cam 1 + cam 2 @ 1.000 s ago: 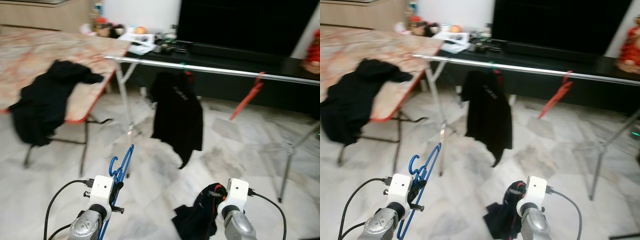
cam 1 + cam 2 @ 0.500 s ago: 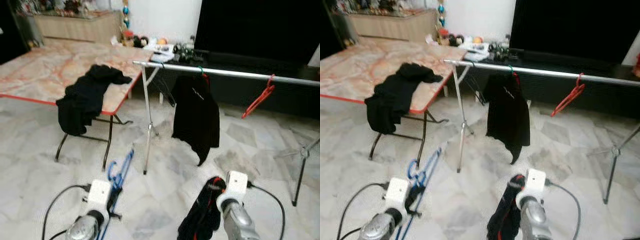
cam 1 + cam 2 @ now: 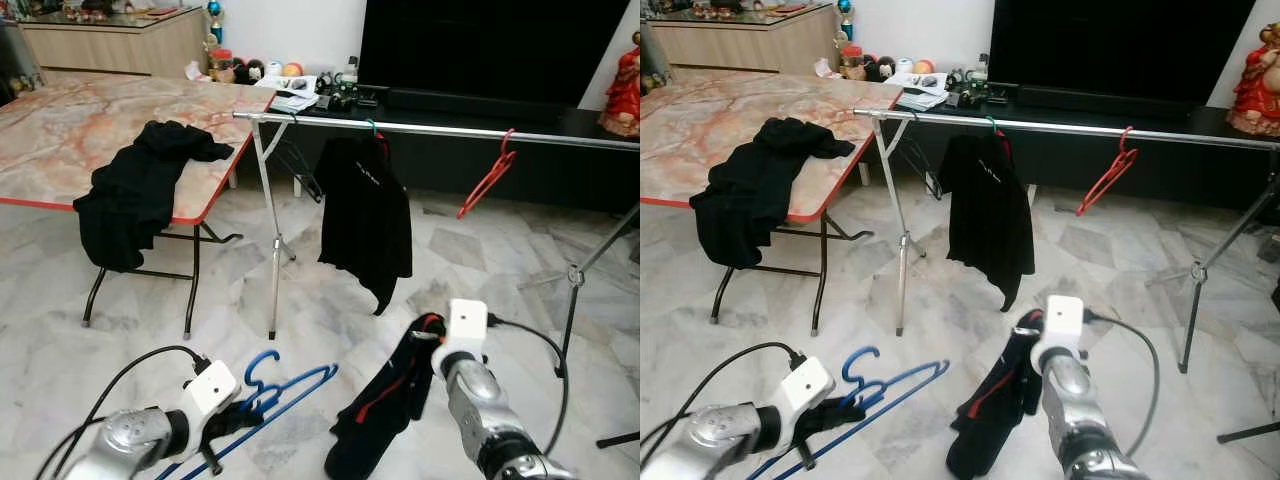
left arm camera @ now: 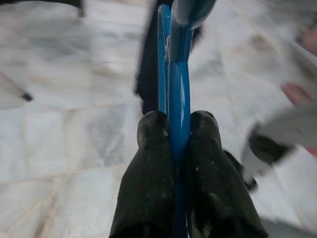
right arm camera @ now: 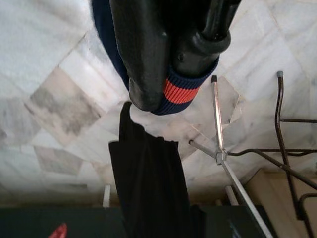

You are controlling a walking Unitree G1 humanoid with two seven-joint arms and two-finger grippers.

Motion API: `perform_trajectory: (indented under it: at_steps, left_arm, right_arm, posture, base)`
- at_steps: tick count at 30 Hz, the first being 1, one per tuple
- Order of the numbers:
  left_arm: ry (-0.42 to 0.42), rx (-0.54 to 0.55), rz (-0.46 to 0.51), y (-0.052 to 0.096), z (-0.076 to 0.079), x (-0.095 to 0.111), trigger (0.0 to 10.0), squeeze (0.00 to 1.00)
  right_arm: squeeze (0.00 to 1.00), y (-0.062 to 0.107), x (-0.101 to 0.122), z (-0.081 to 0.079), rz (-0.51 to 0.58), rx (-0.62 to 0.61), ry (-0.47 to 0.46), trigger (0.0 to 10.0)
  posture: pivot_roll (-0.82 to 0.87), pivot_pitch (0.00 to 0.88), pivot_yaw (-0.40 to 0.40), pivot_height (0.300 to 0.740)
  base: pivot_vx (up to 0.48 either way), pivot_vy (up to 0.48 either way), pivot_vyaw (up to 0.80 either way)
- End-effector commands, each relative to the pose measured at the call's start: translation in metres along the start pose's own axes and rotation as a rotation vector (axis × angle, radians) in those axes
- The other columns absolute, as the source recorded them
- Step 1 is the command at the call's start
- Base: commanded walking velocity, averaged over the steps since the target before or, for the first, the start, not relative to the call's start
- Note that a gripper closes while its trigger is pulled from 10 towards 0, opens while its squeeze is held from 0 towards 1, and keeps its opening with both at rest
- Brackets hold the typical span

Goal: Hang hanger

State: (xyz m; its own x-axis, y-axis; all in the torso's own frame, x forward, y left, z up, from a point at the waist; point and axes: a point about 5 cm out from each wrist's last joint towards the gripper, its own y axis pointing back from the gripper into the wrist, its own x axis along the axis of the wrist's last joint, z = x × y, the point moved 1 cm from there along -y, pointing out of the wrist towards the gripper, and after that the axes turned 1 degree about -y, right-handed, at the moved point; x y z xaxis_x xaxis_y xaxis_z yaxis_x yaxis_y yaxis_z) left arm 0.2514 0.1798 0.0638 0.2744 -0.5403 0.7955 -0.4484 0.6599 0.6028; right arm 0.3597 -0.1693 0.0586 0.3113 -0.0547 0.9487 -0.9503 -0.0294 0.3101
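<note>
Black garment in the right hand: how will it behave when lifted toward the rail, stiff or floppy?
Probably floppy: the black garment droops in folds below the right hand, which pinches its ribbed cuff. It looks light, so likely to swing as the arm moves. The blue hanger in the left hand looks stiff and should keep its shape.

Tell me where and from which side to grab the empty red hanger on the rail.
Take the red hanger by its lower sloping arm, not the hook that sits over the silver rail. It hangs free and tilted, its arms running down toward the black shirt, with open floor in front, so probably come from the robot's side of the rail, fingers closing across the thin arm.
</note>
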Motion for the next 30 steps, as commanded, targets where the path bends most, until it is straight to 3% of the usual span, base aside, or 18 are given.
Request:
perform_trajectory:
  at_steps: [1, 8, 10, 15, 21, 30]
  left_arm:
    - [-0.039, -0.088, 0.026, 0.001, 0.004, 0.017, 10.0, 0.00]
    - [-0.084, -0.214, 0.049, -0.001, 0.013, 0.042, 10.0, 0.00]
    - [-0.075, -0.185, 0.100, -0.009, 0.011, 0.051, 10.0, 0.00]
    - [-0.054, -0.196, 0.138, -0.013, 0.012, 0.059, 10.0, 0.00]
    - [-0.056, -0.099, 0.166, -0.021, -0.003, 0.072, 10.0, 0.00]
    - [-0.045, -0.021, 0.214, -0.025, -0.011, 0.079, 10.0, 0.00]
  right_arm:
    - [0.00, -0.005, 0.016, -0.006, 0.021, 0.025, 0.041, 10.0]
    - [0.00, -0.008, 0.026, -0.012, 0.023, 0.061, 0.103, 10.0]
    - [0.00, -0.009, 0.026, -0.009, 0.013, 0.049, 0.108, 10.0]
    - [0.00, -0.009, 0.025, -0.006, -0.007, 0.039, 0.103, 10.0]
    - [0.00, -0.010, 0.028, -0.017, -0.016, 0.113, 0.118, 10.0]
    - [0.00, -0.010, 0.023, -0.021, -0.046, 0.143, 0.121, 10.0]
  posture:
    - [0.14, 0.000, -0.058, 0.740]
    - [0.14, 0.000, -0.066, 0.740]
    - [0.14, 0.000, -0.070, 0.740]
    - [0.14, 0.000, -0.074, 0.740]
    - [0.14, 0.000, -0.078, 0.740]
    - [0.14, 0.000, -0.083, 0.740]
  base:
    - [0.000, 0.000, 0.00]
    - [0.000, 0.000, 0.00]
    - [0.000, 0.000, 0.00]
    - [0.000, 0.000, 0.00]
    - [0.000, 0.000, 0.00]
    - [0.000, 0.000, 0.00]
